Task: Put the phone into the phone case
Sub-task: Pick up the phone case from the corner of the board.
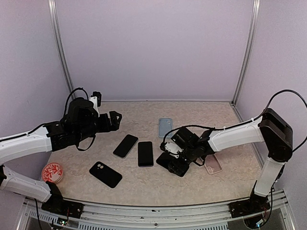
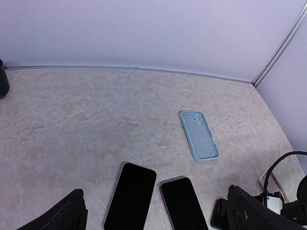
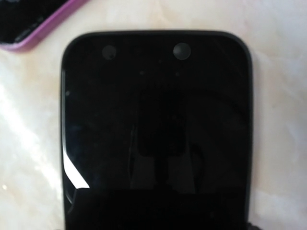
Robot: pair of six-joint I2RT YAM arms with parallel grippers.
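Walls: plain lavender panels on three sides, no hazard.
Table: smooth marbled top. A phone pushed flat may skate across it instead of lifting.
Right gripper: low over the black phone, centre-right. I cannot tell whether its jaws clamp the phone or merely straddle it, and a half-grip on the thin edges could let it drop.
Left gripper: raised at far left, jaws wide apart and empty — nothing steadies a case, so one may slide under pressing.
Neighbour phone: purple-edged, just left of the black one. A careless sweep could knock it.
Blue case: beyond the phone, apart from it.
Clear case: just right of the gripper, beside the arm — it could get dragged.
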